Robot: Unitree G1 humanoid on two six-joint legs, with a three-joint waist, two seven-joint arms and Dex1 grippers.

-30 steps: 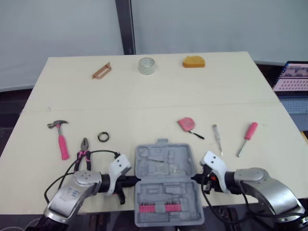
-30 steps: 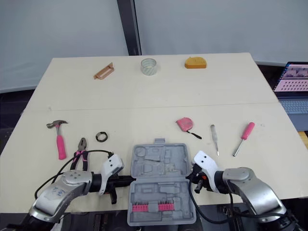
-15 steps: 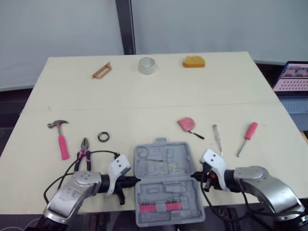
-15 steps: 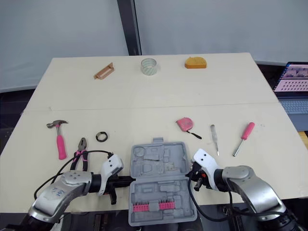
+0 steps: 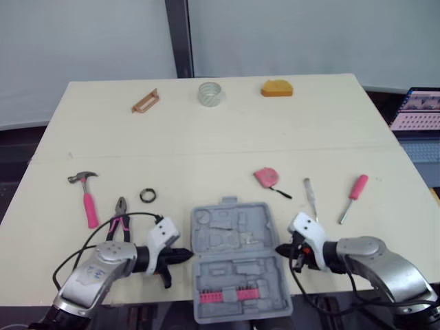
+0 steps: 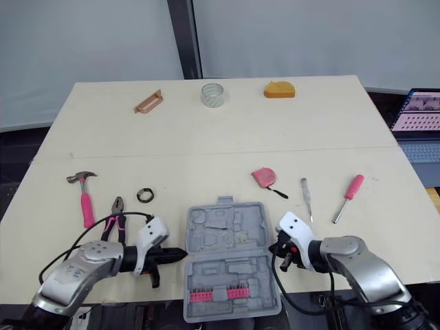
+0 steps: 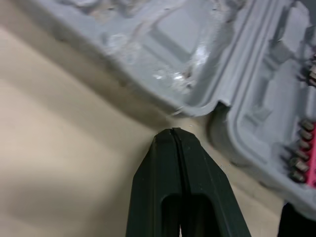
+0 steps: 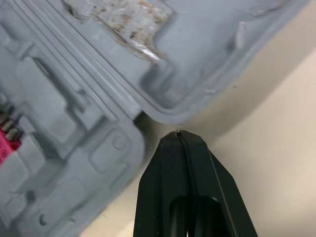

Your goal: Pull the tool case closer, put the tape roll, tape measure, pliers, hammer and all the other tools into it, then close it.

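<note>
Flanking moulded grey plastic tool case (image 5: 234,237), left jaws and right jaws, black, tapered, pressed together

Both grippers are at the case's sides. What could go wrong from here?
1. The tool case seems to overhang the table's near edge; a pull toward the robot may tip it off.
2. The left gripper and right gripper are shut, tips only at the hinge notches, so they may slip.
3. The cable loops by the pliers and might drag them.
</note>
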